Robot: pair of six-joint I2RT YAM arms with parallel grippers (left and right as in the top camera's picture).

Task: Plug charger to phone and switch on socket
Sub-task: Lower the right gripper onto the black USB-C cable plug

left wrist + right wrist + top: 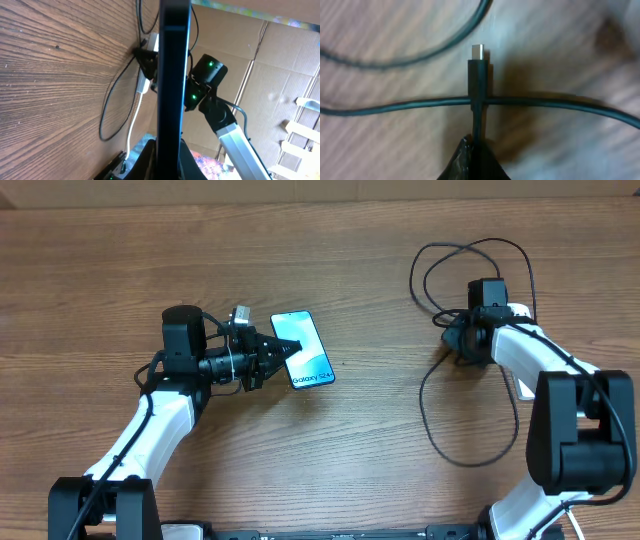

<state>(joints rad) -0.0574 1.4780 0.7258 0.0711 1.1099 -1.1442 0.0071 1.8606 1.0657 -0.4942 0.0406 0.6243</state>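
My left gripper [268, 358] is shut on one long side of the phone [303, 350], whose blue-white screen with "Galaxy S24" text faces up. In the left wrist view the phone [172, 75] shows edge-on, rising from between the jaws [172, 160]. My right gripper [452, 340] is shut on the charger, a thin black cable [425, 410] looping over the table. In the right wrist view the plug tip [477, 50] sticks out ahead of the jaws [475, 150] and crosses another stretch of cable. The socket [145, 85] is mostly hidden under my right arm.
The socket's thick white cord [134, 125] runs to the table edge. Black cable loops [470, 255] lie behind my right gripper. Cardboard boxes [280, 60] stand beyond the table. Bare wooden table [380, 430] lies between the arms.
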